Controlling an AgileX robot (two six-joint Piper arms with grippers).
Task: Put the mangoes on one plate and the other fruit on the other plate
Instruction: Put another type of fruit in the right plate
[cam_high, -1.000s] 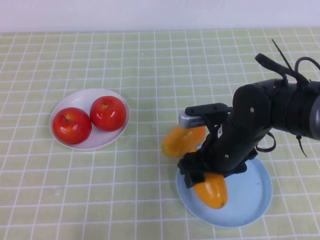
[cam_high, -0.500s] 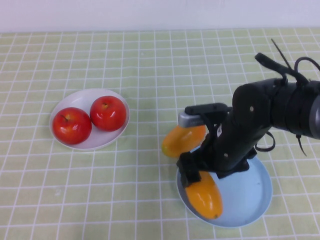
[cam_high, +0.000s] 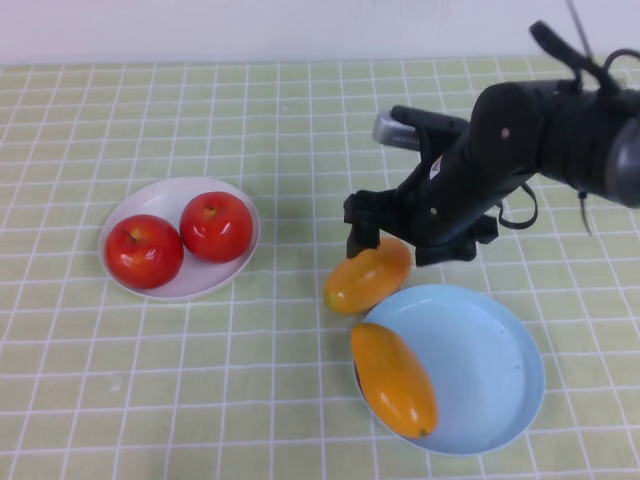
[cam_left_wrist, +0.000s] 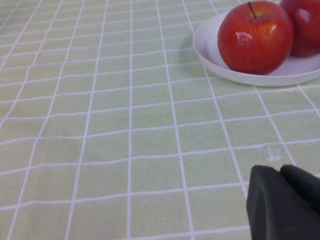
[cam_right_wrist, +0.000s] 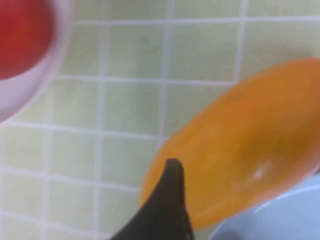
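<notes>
Two red apples sit on the white plate at the left. One mango lies along the left side of the light blue plate. The other mango rests on the cloth, touching that plate's far left rim. My right gripper hovers open just above this second mango, nothing held; the right wrist view shows one fingertip over the mango. My left gripper is shut and empty, low over the cloth, with the apples ahead of it.
A green checked cloth covers the whole table. The right arm's black body reaches in from the right side over the far right of the cloth. The left arm stays outside the high view.
The right gripper let go of the mango, which now lies on the blue plate's left side. It then rose and moved away from me, ending over the mango on the cloth.
</notes>
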